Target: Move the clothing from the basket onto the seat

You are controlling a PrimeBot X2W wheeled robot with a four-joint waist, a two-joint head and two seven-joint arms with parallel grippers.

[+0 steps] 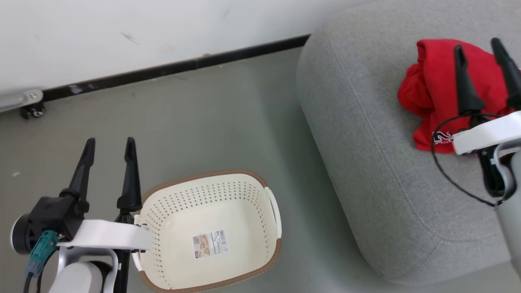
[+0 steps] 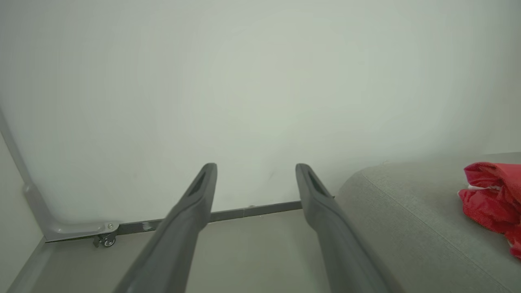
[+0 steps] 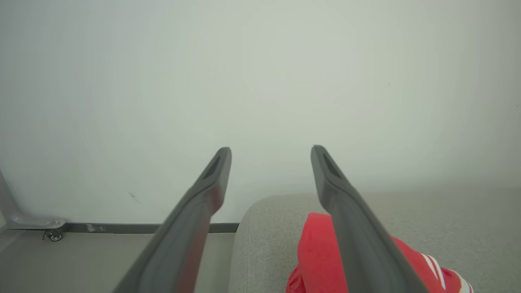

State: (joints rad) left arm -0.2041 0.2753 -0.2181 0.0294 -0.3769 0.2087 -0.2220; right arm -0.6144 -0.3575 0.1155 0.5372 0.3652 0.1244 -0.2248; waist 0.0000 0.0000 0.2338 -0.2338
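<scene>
The red clothing (image 1: pixel 435 87) lies in a crumpled heap on the grey seat (image 1: pixel 366 154) at the right, white lettering showing at its near edge. My right gripper (image 1: pixel 478 43) hovers above the heap, open, nothing between its fingers. The cream basket (image 1: pixel 211 232) stands on the floor at lower centre, its inside bare but for a paper label. My left gripper (image 1: pixel 109 144) is open beside the basket's left rim, holding nothing. The left wrist view shows the clothing (image 2: pixel 492 199) on the seat (image 2: pixel 407 211); the right wrist view has the clothing (image 3: pixel 321 252) under my right fingers (image 3: pixel 350 215).
A white wall (image 1: pixel 142 28) with a dark baseboard (image 1: pixel 183 65) runs along the back. A small castor and metal bracket (image 1: pixel 30 103) sit at the wall's foot on the left. Grey-green floor (image 1: pixel 203 122) lies between basket, wall and seat.
</scene>
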